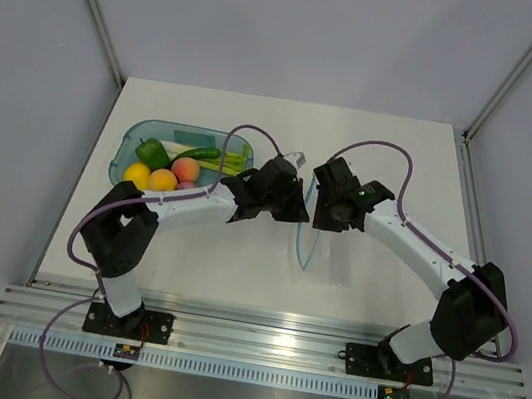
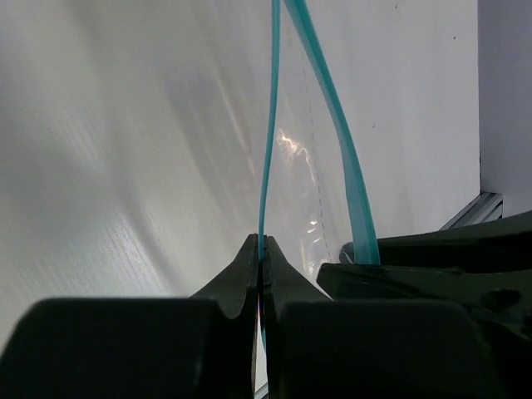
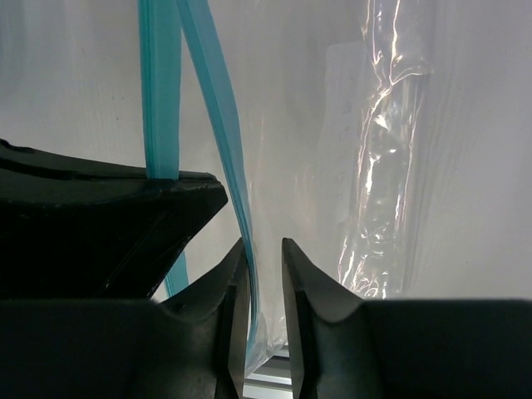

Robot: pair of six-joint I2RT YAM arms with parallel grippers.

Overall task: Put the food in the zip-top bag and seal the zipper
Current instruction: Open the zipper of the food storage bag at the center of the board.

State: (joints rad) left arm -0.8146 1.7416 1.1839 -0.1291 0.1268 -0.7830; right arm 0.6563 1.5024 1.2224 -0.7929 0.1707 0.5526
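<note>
The clear zip-top bag (image 1: 326, 255) hangs between my two grippers above the table's middle, its mouth parted. My left gripper (image 2: 262, 243) is shut on one light-blue zipper (image 2: 270, 125) strip; the other strip curves away to the right. My right gripper (image 3: 264, 245) stands open with a narrow gap, and that second zipper (image 3: 212, 108) strip runs between its jaws against the left finger. From above, the left gripper (image 1: 297, 208) and right gripper (image 1: 319, 213) nearly touch. The food (image 1: 162, 180) lies in the teal tray: a green pepper (image 1: 152, 152), a peach (image 1: 185, 168), a lemon and green stalks (image 1: 222, 160).
The teal tray (image 1: 171, 127) sits at the back left of the white table, just beyond my left arm. Grey walls close the table on three sides. An aluminium rail (image 1: 264, 341) runs along the near edge by the arm bases.
</note>
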